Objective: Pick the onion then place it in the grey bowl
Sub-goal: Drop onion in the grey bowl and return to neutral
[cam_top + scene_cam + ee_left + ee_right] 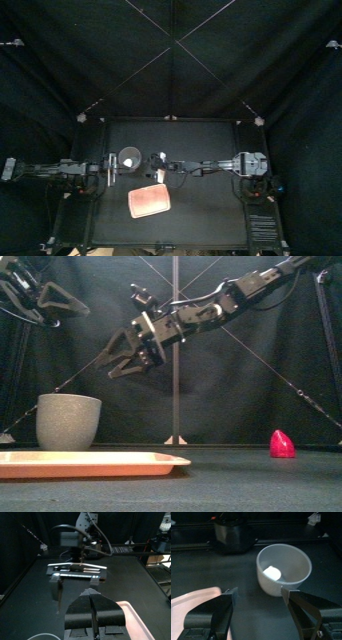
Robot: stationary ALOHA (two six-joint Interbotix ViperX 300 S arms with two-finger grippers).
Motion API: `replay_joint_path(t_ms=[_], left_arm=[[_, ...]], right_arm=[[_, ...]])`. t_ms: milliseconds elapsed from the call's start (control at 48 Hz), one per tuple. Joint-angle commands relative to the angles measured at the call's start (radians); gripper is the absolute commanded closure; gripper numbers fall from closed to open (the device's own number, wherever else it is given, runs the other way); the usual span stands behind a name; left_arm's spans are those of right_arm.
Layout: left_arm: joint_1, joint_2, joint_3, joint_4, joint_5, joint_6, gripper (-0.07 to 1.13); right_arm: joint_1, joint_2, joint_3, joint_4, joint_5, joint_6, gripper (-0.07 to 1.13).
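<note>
Pink tray (87,464) before grey cup (67,421), white onion (272,572) inside; red toy (282,444) well apart; holds right hand (134,369) wide, raised beside cup; rests left hand (91,596) closed.

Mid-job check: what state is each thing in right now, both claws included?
grey cup: upright on the table, with the onion inside.
onion: lying at the cup's bottom, not gripped.
pink tray: flat on the table, empty.
red toy: upright on the table, off to the right, untouched.
right claw: open, empty, raised beside the cup.
left claw: shut, empty, raised at the left.
</note>
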Motion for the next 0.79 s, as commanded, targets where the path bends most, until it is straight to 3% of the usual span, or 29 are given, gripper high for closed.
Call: replay_joint_path(t_ms=[21, 438, 792], left_arm=[[0.002, 0.003, -0.014, 0.003, -0.009, -0.002, 1.01], [0.003, 0.003, 0.0, 0.0, -0.011, -0.002, 1.01], [0.006, 0.0, 0.0, 0.002, -0.011, -0.002, 1.01]], right_arm=[[0.014, -0.103, 0.067, 0.029, -0.015, 0.0, 0.06], [0.066, -0.316, 0.33, 0.106, -0.071, 0.0, 0.06], [0.061, -0.495, 0.506, 0.166, -0.163, -0.002, 0.06]])
